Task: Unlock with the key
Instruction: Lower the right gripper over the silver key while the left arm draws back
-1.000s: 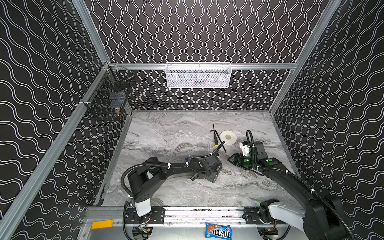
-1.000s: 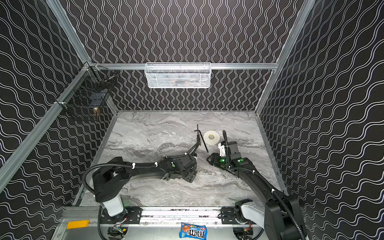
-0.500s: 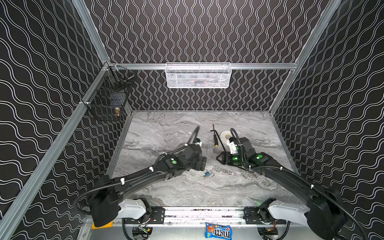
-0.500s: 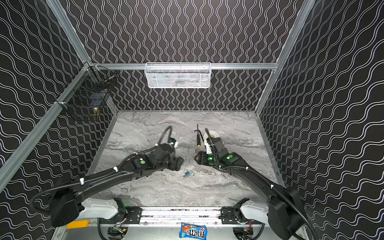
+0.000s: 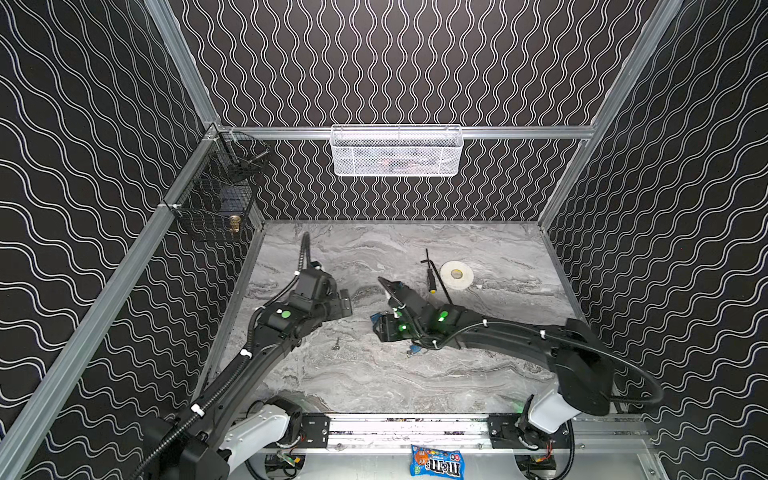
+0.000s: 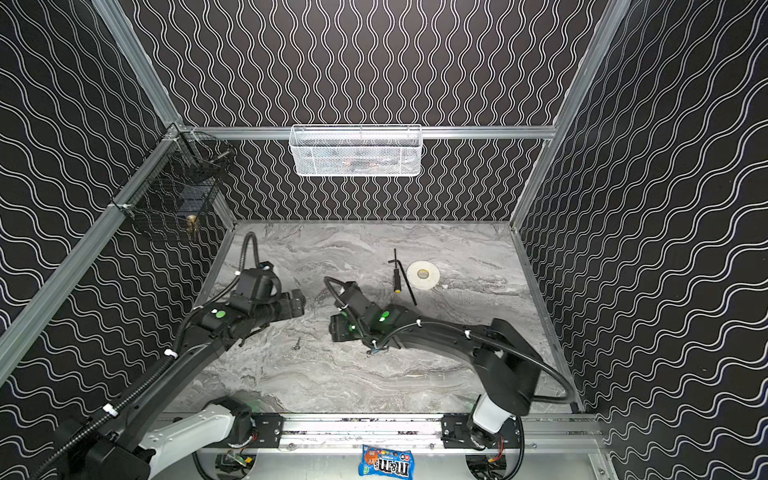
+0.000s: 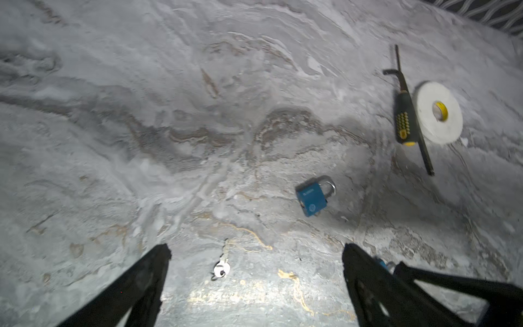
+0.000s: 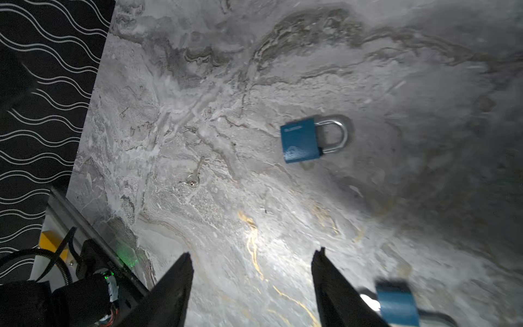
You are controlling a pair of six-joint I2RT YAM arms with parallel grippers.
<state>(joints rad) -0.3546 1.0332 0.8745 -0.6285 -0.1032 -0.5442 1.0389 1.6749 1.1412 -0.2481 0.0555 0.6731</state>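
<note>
- Key (image 5: pixel 336 343): small, silver, ring at its head. Lies flat on table (image 5: pixel 374 386), left of centre, between the two arms. Nothing touches it.
- Padlock (image 8: pixel 301 140): blue body, silver shackle, both shackle ends at the body. Lies flat on table, right of key and a little farther. Clear of both grippers.
- Second padlock (image 8: pixel 396 304): blue, on table right of key. In both top views it lies partly under right arm. Blurred in right wrist view, just beside one finger; whether they touch cannot be told.
- Left gripper (image 7: pixel 254 247): fingers wide apart, nothing between them. Hangs above table, just far of key.
- Right gripper (image 8: pixel 252 253): fingers apart, empty. Hangs above table near centre, right of key, close to padlock.
- Screwdriver (image 7: pixel 404 121): black handle, yellow end. Lies flat, far and right of centre, along rod.
- Rod (image 7: pixel 426 158): thin, black, short cross-piece at far end. Lies flat against screwdriver.
- Tape (image 5: pixel 456 274): white roll, yellow core. Lies flat, just right of screwdriver.
- White basket (image 5: pixel 397 151): mesh, hung on far wall rail.
- Black basket (image 5: pixel 216 199): wire, hung on left wall near far corner.
- Candy bag (image 5: pixel 436 462): blue, on metal frame at near edge, off table.
</note>
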